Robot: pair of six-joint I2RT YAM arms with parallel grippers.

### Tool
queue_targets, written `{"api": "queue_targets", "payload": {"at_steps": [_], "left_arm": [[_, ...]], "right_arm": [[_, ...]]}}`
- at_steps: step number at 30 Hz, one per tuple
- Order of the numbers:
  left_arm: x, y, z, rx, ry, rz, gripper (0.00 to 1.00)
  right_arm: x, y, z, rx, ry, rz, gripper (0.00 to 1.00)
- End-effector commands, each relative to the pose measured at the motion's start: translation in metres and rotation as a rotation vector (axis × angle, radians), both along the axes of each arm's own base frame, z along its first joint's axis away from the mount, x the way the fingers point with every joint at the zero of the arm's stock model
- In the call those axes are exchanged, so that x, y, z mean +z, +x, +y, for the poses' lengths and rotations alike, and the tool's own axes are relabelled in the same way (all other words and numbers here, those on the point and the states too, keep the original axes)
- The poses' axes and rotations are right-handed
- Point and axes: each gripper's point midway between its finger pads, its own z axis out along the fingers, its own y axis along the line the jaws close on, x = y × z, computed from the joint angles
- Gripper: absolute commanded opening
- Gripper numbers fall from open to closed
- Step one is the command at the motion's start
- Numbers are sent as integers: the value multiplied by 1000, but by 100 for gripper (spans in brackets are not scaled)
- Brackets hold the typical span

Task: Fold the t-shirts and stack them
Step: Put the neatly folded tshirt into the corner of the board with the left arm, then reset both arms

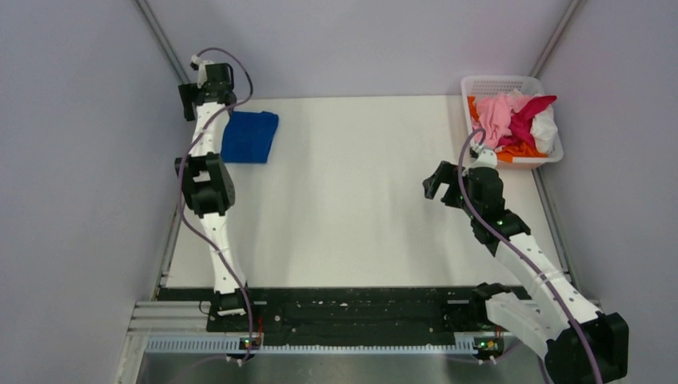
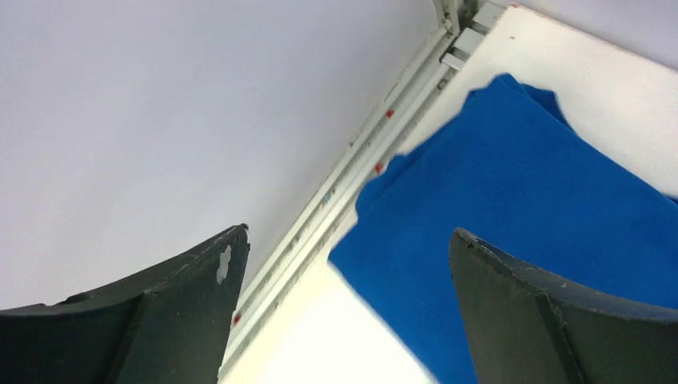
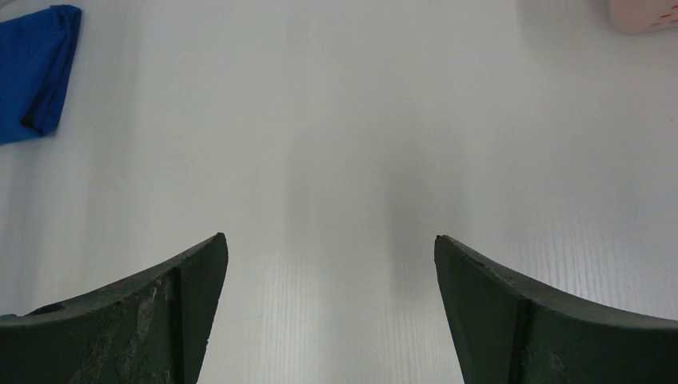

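A royal blue t-shirt [image 1: 249, 136] lies folded at the far left of the white table; no print shows. It also shows in the left wrist view [image 2: 520, 184] and the right wrist view [image 3: 32, 72]. My left gripper [image 1: 189, 102] is open and empty above the table's left rail, just left of the blue shirt [image 2: 348, 230]. My right gripper [image 1: 438, 180] is open and empty over bare table at the right [image 3: 329, 237]. Light pink [image 1: 496, 116], magenta [image 1: 529, 112], white [image 1: 545, 126] and orange [image 1: 520, 150] t-shirts lie crumpled in the basket.
A white plastic mesh basket [image 1: 497, 81] stands at the table's far right corner; its corner shows in the right wrist view [image 3: 640, 12]. A metal rail [image 2: 352, 172] runs along the table's left edge. Grey walls close in on three sides.
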Motion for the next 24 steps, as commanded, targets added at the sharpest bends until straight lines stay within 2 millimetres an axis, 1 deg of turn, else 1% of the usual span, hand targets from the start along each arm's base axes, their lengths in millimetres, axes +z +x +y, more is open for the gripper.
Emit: {"api": "queue_targets", "payload": {"at_steps": [1,4,7,8,9,10,11,12,14,15,17,19,20,22,24], "left_arm": [[114,-56,-60,-74,-206,-269,99],[103,-95,-115,-223,-461,-283,99],[86,-142,-181,-433,-720,-305,99],[79,-160,-201,-494,-788,-323,99],[77,-177,-219,-566,-830,-353,99],[69,-194,-229,-598,-859,-375,99],[57,-212,-246,-629,-889,-368,99],[48,-228,-255,-652,-897,-359,99],[28,-254,-266,-668,-896,-337,99],[11,-267,-268,-665,-899,-308,99],[-2,-282,-271,-668,-916,-292,99],[-10,-293,-275,-687,-945,-286,99],[-12,-295,-275,-692,-944,-292,99],[-11,-296,-271,-686,-922,-313,99],[-6,-293,-268,-683,-906,-337,99]], "right_arm": [[10,-8,-1,-20,53,-18,99],[13,-16,0,-12,76,-13,99],[19,-26,2,5,99,-36,99],[20,-28,1,6,103,-44,99],[20,-31,0,2,107,-52,99],[20,-32,-2,-7,110,-58,99],[19,-34,-4,-16,112,-63,99],[18,-36,-5,-22,116,-66,99],[15,-40,-8,-39,122,-69,99],[11,-42,-10,-53,123,-60,99],[5,-44,-14,-71,121,-55,99],[2,-45,-16,-88,124,-59,99],[0,-46,-17,-89,125,-63,99],[-1,-46,-20,-106,121,-71,99],[1,-46,-22,-116,119,-79,99]]}}
